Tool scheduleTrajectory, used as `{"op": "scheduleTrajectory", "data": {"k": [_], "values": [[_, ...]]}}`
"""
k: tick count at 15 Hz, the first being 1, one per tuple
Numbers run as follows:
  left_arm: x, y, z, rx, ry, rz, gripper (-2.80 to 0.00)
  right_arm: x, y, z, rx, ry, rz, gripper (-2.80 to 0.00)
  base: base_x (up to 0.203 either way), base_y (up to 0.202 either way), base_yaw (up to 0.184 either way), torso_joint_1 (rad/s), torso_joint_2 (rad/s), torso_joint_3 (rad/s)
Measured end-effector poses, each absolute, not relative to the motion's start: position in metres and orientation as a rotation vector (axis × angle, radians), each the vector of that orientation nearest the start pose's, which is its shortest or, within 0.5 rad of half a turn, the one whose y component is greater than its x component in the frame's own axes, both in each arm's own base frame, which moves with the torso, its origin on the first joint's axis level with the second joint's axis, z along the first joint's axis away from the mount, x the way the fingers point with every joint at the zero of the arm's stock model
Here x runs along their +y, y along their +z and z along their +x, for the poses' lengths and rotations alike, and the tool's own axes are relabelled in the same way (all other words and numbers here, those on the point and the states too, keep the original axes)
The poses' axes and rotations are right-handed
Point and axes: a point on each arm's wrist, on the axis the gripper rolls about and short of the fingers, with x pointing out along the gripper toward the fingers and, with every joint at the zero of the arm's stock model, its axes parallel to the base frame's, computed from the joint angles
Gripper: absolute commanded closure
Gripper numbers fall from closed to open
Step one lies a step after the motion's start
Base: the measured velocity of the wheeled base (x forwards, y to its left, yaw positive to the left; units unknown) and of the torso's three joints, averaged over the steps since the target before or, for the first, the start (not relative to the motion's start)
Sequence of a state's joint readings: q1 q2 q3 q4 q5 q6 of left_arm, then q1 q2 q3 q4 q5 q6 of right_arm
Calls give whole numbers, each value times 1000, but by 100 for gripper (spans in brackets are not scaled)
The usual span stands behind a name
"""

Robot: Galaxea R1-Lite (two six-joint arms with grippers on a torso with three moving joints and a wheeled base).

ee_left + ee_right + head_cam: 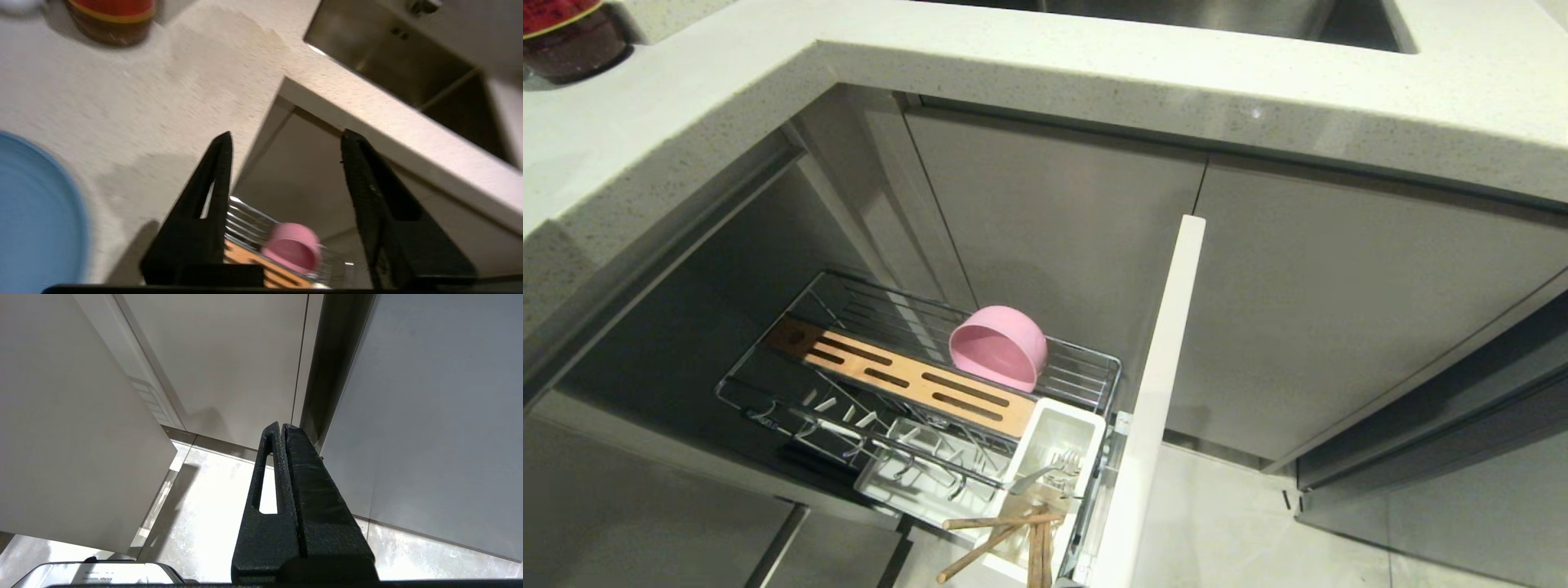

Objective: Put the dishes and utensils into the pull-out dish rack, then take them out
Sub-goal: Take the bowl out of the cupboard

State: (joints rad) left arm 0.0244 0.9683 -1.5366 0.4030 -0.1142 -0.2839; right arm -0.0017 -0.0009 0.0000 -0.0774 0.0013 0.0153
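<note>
Matte blue plate (36,212) lies flat on the tabletop (163,102) (light, stiff, slippery): grip its rim; left tool (286,141) gapes empty.

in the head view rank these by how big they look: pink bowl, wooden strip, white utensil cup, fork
1. wooden strip, longest by far
2. pink bowl
3. white utensil cup, close to the bowl and nearer the camera, so unsure
4. fork, smallest

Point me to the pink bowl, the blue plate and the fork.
pink bowl (999,346), head view, on its inner wall.
blue plate (36,212), left wrist view, on its flat face.
fork (1045,471), head view, on its neck just behind the tines.
</note>
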Motion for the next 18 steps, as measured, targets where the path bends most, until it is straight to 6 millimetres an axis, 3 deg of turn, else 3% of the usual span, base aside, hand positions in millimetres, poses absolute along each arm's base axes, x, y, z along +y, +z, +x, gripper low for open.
{"op": "scheduleTrajectory", "data": {"k": [3,10,14,18], "values": [[-5,417,45,-82,-223,-417,0,0,83,-23,-78,0,15,0,0,0,0,0,0,0],[-25,392,95,114,-312,-506,0,0,83,-23,-78,0,15,0,0,0,0,0,0,0],[-61,377,115,217,-278,-533,0,0,83,-23,-78,0,15,0,0,0,0,0,0,0],[-112,344,135,311,-134,-512,0,0,83,-23,-78,0,15,0,0,0,0,0,0,0]]}}
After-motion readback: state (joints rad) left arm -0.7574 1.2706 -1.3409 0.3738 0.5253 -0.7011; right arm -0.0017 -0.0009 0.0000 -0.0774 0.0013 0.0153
